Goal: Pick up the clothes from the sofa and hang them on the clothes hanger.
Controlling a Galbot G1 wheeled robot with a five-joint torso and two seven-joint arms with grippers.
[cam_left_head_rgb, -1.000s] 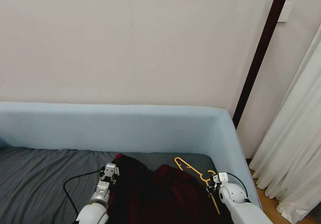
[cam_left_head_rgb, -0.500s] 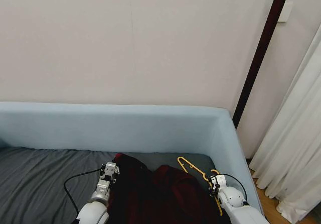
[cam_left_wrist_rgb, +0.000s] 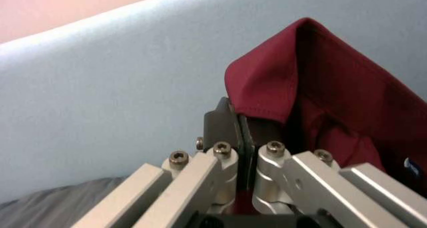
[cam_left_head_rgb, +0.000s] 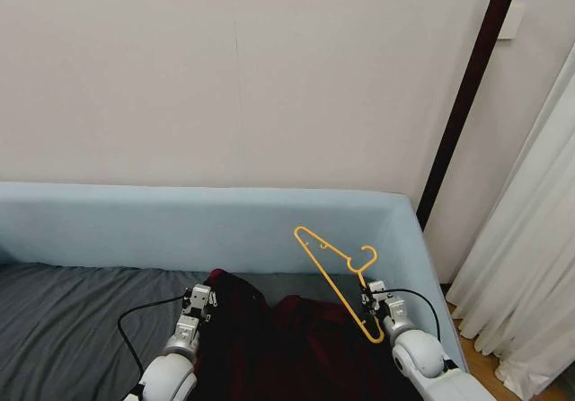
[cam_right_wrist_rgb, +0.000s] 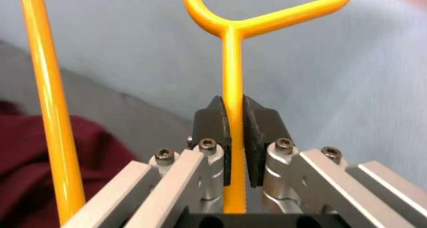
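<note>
One dark red garment (cam_left_head_rgb: 287, 338) lies crumpled on the grey seat (cam_left_head_rgb: 63, 320) of the sofa, bottom centre of the head view. One yellow hanger (cam_right_wrist_rgb: 231, 58) is held tilted above the garment's right side, against the pale blue backrest (cam_left_head_rgb: 225, 230).

Two end effectors:
- Left end effector (cam_left_head_rgb: 203, 293), lower left of centre, pinches the garment's upper edge.
- Right end effector (cam_left_head_rgb: 370, 295), lower right, is clamped on one sloping arm of the hanger, near the hook.

One dark rack post (cam_left_head_rgb: 467, 95) stands upper right; one white curtain (cam_left_head_rgb: 530, 266) hangs at the right edge.
</note>
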